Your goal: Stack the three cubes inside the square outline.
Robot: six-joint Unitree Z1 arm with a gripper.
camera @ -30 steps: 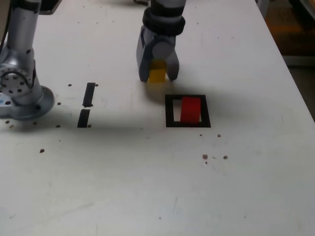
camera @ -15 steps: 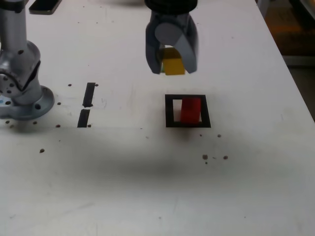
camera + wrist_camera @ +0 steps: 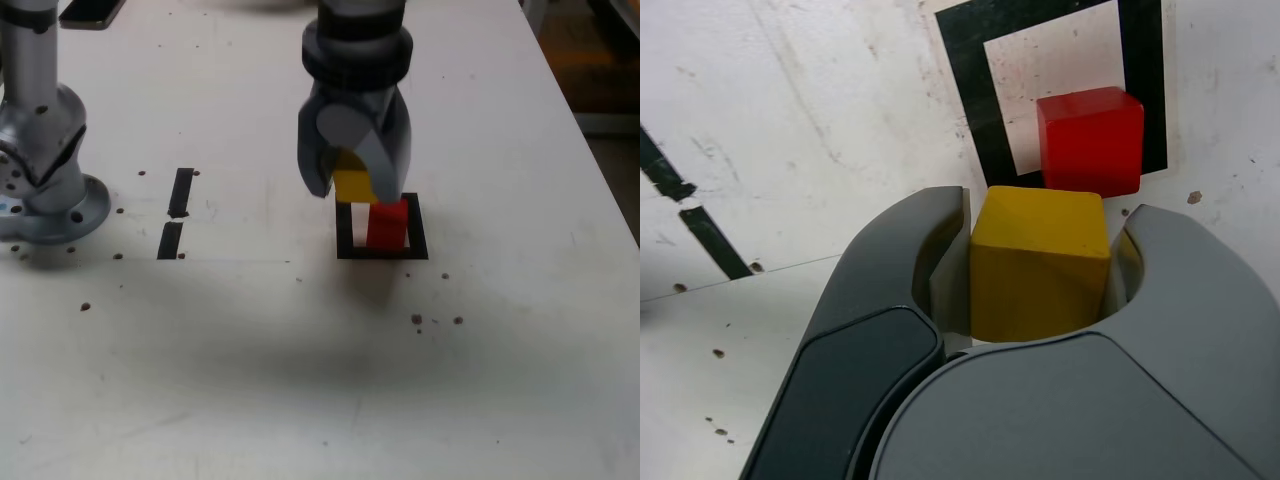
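Observation:
My gripper is shut on the yellow cube, which hangs in the air just above the far left part of the square outline in the exterior view. In the wrist view the yellow cube sits between the two grey fingers, with my gripper over the outline's edge. The red cube rests on the table inside the square outline, toward its right side in the exterior view. The red cube lies just beyond the yellow one. The green cube is out of view.
Two short black tape bars lie on the white table at the exterior view's left. The arm's grey base stands at the far left edge. Small dark specks dot the table in front of the outline.
The gripper has carried the yellow cube from the table behind the outline, lifted it, and moved it toward the outline, now hanging at its far edge. The red cube has not moved.

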